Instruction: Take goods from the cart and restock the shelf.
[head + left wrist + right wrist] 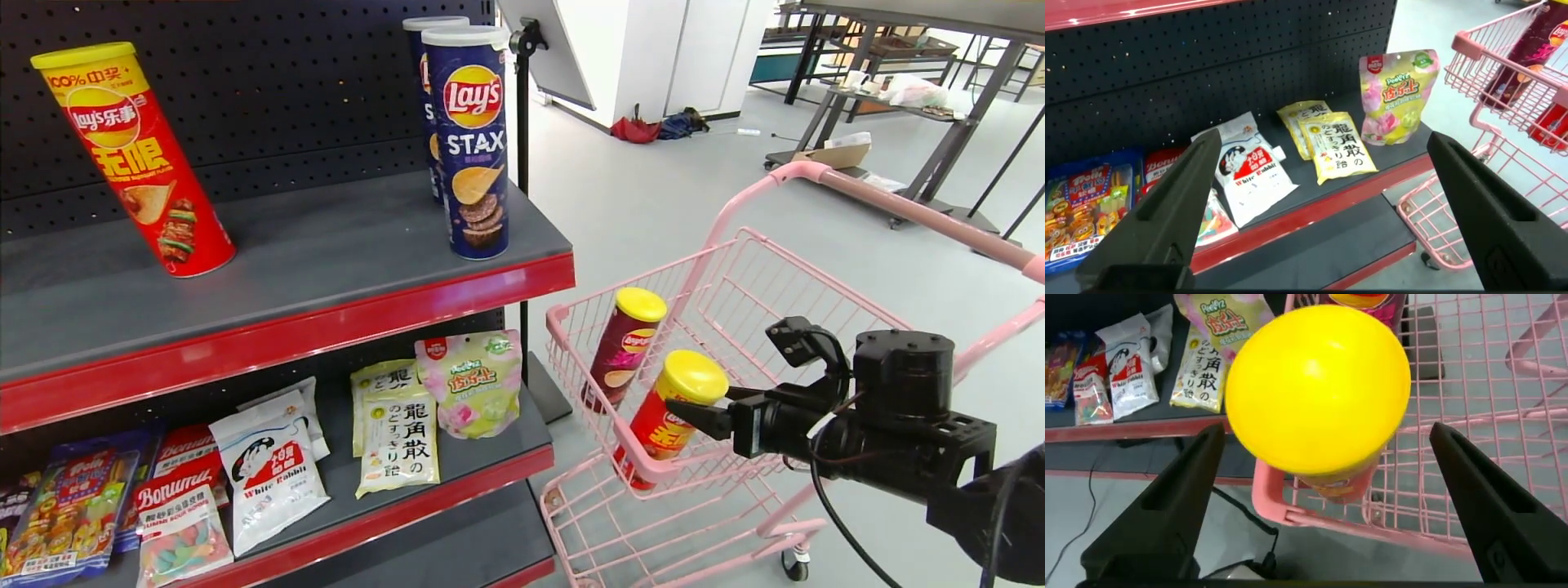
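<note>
A red chip can with a yellow lid [671, 420] leans in the front corner of the pink cart [739, 245], beside a maroon can [624, 347]. My right gripper [700, 411] is open at the red can's top. In the right wrist view the yellow lid [1319, 384] lies between the open fingers [1167, 510] of the right gripper [1327, 433], not clamped. The top shelf [326, 253] carries a tilted red can [135, 159] at the left and two upright blue cans [476, 147] at the right. My left gripper [1323, 139] is open, holds nothing, and faces the lower shelf.
Snack bags [392, 433] lie on the lower shelf [482, 457], also seen as bags [1331, 139] in the left wrist view. A black pole [522, 163] stands at the shelf's right end. Open grey floor [653, 204] lies behind the cart, with tables farther back.
</note>
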